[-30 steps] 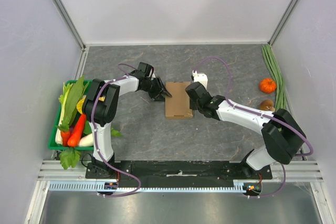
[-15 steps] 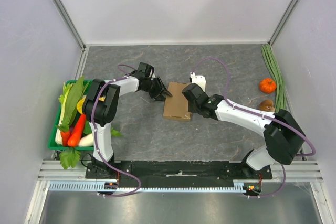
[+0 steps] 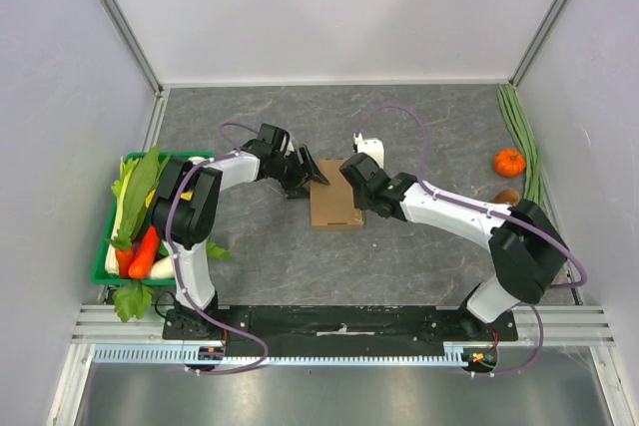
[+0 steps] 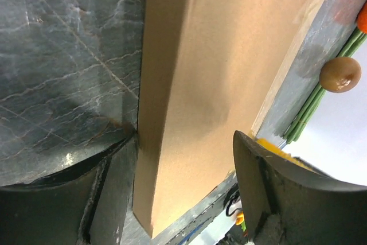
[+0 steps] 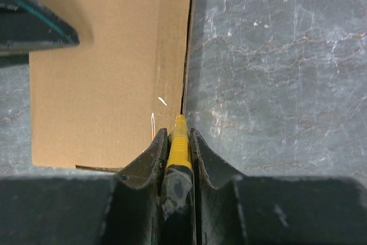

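My left arm lies low toward the table's middle, left gripper (image 3: 313, 176) spread apart astride the left edge of the flat brown cardboard box (image 3: 336, 199). My right arm stretches left, right gripper (image 5: 178, 142) clamped on a slim yellow-and-black tool (image 5: 179, 137), its tip at the box's right edge.

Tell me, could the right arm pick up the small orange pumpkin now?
Probably not: the way across the grey tabletop to the small orange pumpkin looks free, but the right arm has its jaws shut on a slim yellow tool.
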Motion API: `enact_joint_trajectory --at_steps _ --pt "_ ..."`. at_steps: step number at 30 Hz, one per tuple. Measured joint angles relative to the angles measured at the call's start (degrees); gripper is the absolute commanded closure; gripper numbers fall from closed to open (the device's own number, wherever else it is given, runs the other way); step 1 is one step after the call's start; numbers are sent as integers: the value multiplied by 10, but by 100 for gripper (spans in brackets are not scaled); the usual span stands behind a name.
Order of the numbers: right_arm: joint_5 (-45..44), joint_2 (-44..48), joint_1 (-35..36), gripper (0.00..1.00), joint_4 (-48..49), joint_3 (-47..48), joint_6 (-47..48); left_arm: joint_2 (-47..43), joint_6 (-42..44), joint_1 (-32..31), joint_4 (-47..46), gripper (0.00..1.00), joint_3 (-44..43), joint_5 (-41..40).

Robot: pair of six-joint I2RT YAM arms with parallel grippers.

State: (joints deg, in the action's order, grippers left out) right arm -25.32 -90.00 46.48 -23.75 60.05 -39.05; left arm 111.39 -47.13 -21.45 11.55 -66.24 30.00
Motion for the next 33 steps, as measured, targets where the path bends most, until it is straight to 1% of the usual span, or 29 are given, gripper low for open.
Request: enact_joint_trajectory --at_steps 6,9,10,12,13,16,17,22,33 --pt "2 -38 -28 100 21 30 38 -12 10 2 -6 27 22 14" --pt "2 -60 -38 100 38 46 57 -12 16 3 5 38 20 15" --pt "1 -63 -38 100 41 47 61 -10 19 3 11 48 17 14" --pt "1 -65 -38 100 47 48 69 0 23 4 31 59 5 11" --pt "1 -65 -38 100 49 48 73 8 23 7 38 65 -2 15" --pt "0 -65 -38 100 53 46 83 24 19 11 57 76 -21 30" --pt "0 -63 -38 100 57 43 86 26 19 11 60 78 -23 32" --pt "6 -37 -38 100 75 13 92 29 5 11 60 82 -25 33" --pt "28 10 -36 100 82 -36 91 30 -34 9 58 83 -24 28"
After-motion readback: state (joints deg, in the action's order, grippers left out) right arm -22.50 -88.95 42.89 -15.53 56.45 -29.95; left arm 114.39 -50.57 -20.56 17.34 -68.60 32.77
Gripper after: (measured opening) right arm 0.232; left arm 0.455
